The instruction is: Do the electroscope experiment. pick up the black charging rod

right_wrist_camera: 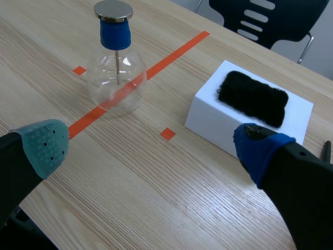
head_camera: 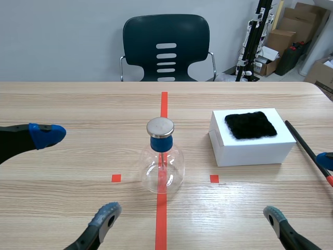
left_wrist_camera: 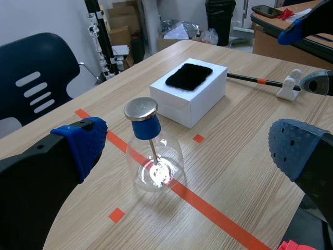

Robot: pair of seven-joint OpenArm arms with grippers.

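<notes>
Nearest the robot, both arms are hanging well above the table [head_camera: 62, 104] with nothing held. The left gripper [head_camera: 77, 175] is standing wide open, its pads [head_camera: 47, 134] well apart, and the right gripper [head_camera: 299, 186] is gaping just as wide. Between them, on the tape line [head_camera: 161, 219], the flask [head_camera: 162, 165] of the electroscope is standing upright, and neither arm is touching it. Just beyond, to the robot's right, the white box [head_camera: 250, 150] is carrying a black cloth [head_camera: 250, 125] on its lid. The rod [left_wrist_camera: 244, 78], the thing to be picked up, is lying on the side of the box away from the flask, running from near the box's back corner toward the robot. In the left wrist view its orange-banded near end is resting on a small white stand [left_wrist_camera: 286, 91]. The right gripper's blue pad [head_camera: 325, 159] is held up clear of that near end, and the jaws are not enclosing the rod. Judged from this, the pickup is barely beginning: the right gripper is open but clear of the rod, while alignment over it, the grasp and the lift are all waiting to be done. Farthest off, a dark chair [head_camera: 165, 47] is standing behind the table.
</notes>
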